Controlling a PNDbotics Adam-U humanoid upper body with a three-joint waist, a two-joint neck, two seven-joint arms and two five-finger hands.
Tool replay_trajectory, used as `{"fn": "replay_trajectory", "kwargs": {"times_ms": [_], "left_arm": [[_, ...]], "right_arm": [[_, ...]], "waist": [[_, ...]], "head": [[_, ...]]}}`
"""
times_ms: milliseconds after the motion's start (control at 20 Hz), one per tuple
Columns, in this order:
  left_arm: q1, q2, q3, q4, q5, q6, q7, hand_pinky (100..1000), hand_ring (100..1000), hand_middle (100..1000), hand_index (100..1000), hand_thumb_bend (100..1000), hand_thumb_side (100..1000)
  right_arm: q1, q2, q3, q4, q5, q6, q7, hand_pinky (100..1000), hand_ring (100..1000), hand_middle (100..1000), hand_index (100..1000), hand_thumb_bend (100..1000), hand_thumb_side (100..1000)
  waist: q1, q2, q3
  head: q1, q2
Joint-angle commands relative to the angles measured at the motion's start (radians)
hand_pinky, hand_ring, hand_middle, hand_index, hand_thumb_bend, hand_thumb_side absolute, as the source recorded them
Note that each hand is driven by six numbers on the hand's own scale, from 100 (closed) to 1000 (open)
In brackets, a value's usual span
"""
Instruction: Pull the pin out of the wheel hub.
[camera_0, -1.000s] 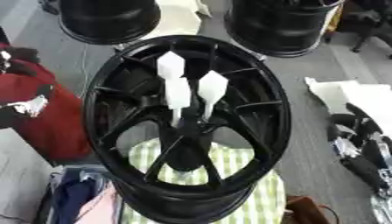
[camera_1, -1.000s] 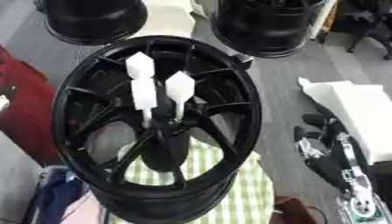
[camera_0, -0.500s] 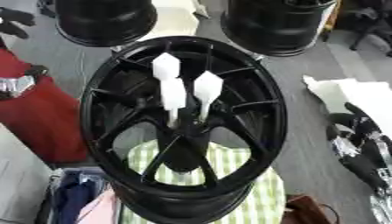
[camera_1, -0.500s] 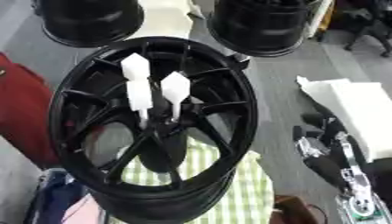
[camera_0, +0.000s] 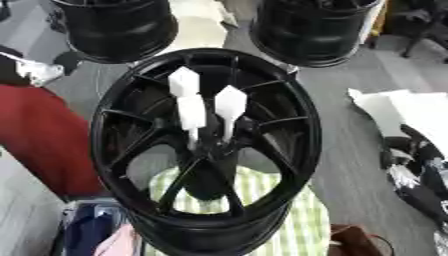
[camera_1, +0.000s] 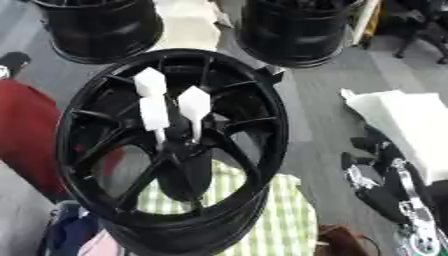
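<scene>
Centred in both views: the black wheel hub (camera_0: 306, 132), face tilted up toward the head, resting on a green checked cloth (camera_0: 262, 192). Rising from its middle, three white pins (camera_0: 191, 112), bunched close, long axes roughly upright and leaning slightly away (stems thin where sunk into the hub's centre, heads thick and blocky). Nearest to the right hand: the right-most pin (camera_0: 230, 102). Low at the right edge, the right hand (camera_1: 385, 187), black with silver parts, apparently idle, fingers relaxed and holding nothing. From that hand, up and to the left to the pins, well apart, with the wheel's rim standing between. At the left edge, above something red (camera_0: 39, 135), a black-and-pale shape, probably the left hand (camera_0: 35, 70); impossible to tell whether open or closed. From there, right and slightly down to the pins, also well apart, again across the rim. Judging by these positions, little to choose in nearness between the two sides. Likely needed next: a reach over the rim, a grip round a pin's thick head, then a pull along its long axis, up and out of the hub, not sideways. No pin touched yet.
</scene>
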Motion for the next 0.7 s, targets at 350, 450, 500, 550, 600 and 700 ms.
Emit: {"fn": "replay_trajectory", "kwargs": {"times_ms": [350, 450, 500, 550, 600, 700], "left_arm": [[-0.175, 0.025, -0.227, 0.071, 0.081, -0.148, -0.143, 823, 784, 774, 900, 169, 220], [-0.208, -0.006, -0.280, 0.118, 0.060, -0.180, -0.176, 824, 783, 773, 898, 161, 212], [-0.223, -0.021, -0.305, 0.141, 0.049, -0.196, -0.191, 824, 783, 773, 898, 159, 210], [-0.238, -0.038, -0.330, 0.164, 0.039, -0.211, -0.207, 823, 783, 772, 898, 149, 200], [-0.253, -0.054, -0.355, 0.188, 0.030, -0.227, -0.222, 824, 783, 772, 897, 146, 197], [-0.284, -0.086, -0.407, 0.236, 0.010, -0.257, -0.254, 826, 787, 772, 897, 130, 185]], "right_arm": [[-0.005, -0.025, -0.001, -0.005, -0.010, -0.002, 0.009, 708, 847, 754, 955, 258, 423], [-0.004, -0.024, -0.002, -0.004, -0.011, -0.002, 0.008, 707, 847, 754, 954, 259, 422], [-0.002, -0.023, -0.003, -0.004, -0.012, -0.002, 0.007, 708, 847, 754, 955, 259, 422], [-0.002, -0.023, -0.003, -0.003, -0.012, -0.002, 0.007, 708, 847, 754, 955, 259, 422], [-0.001, -0.023, -0.003, -0.003, -0.013, -0.002, 0.007, 708, 847, 754, 955, 260, 422], [-0.001, -0.021, -0.004, -0.003, -0.014, -0.002, 0.006, 707, 847, 754, 955, 260, 422]], "waist": [[-0.005, -0.014, 0.003], [-0.006, -0.013, 0.005], [-0.007, -0.013, 0.007], [-0.007, -0.012, 0.008], [-0.008, -0.012, 0.008], [-0.010, -0.011, 0.009]], "head": [[-0.003, -0.002], [-0.006, -0.002], [-0.009, -0.002], [-0.012, -0.002], [-0.015, -0.002], [-0.018, -0.002]]}}
